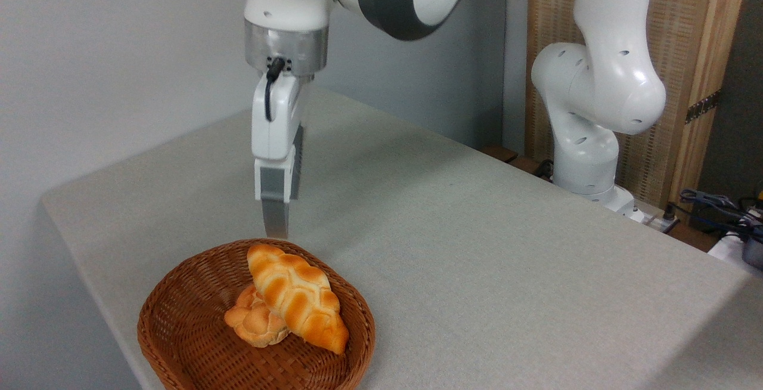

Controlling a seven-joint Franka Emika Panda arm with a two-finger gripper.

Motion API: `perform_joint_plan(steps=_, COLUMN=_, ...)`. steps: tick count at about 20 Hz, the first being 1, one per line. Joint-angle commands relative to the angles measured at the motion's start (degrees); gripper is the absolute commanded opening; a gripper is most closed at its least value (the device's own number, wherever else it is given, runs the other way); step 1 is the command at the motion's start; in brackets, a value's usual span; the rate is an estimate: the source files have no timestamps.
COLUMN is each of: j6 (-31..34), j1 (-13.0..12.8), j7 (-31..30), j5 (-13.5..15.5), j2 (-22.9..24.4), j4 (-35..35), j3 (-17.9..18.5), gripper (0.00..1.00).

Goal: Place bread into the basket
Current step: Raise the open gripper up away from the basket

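The braided golden bread [298, 297] lies inside the brown wicker basket [156, 318], with its pointed end toward the front right rim. It rests partly on a small round bun [251, 322]. My gripper [275, 230] hangs above the basket's back rim, clear of the bread and holding nothing. It is turned edge-on to the camera, so the near finger [275, 214] hides the other one.
The basket sits at the front left corner of the grey table [477, 247], close to the edge. The arm's white base [587, 139] stands at the back right, with cables [715, 205] beyond the table's right edge.
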State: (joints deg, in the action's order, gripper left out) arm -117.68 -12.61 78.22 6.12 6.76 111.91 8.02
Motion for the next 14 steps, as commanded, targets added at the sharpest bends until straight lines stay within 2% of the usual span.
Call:
perform_joint_plan(steps=1, j6=2.3, j1=0.0, j7=-21.0, j5=-0.5, j2=0.0, j4=-2.0, j3=-0.5, gripper=1.00)
perform_joint_plan(steps=4, j6=4.1, j1=0.0, j7=-38.1, j5=-2.2, j2=-0.2, j4=-3.6, j3=-0.2, gripper=1.00)
perform_joint_plan(steps=6, j6=4.4, j1=0.1, j7=-43.4, j5=-2.3, j2=-0.2, j4=-3.6, j3=0.1, gripper=1.00)
perform_joint_plan(steps=14, j6=5.9, j1=0.2, j7=-43.1, j5=-2.3, j2=-0.6, j4=-3.5, j3=0.2, gripper=1.00)
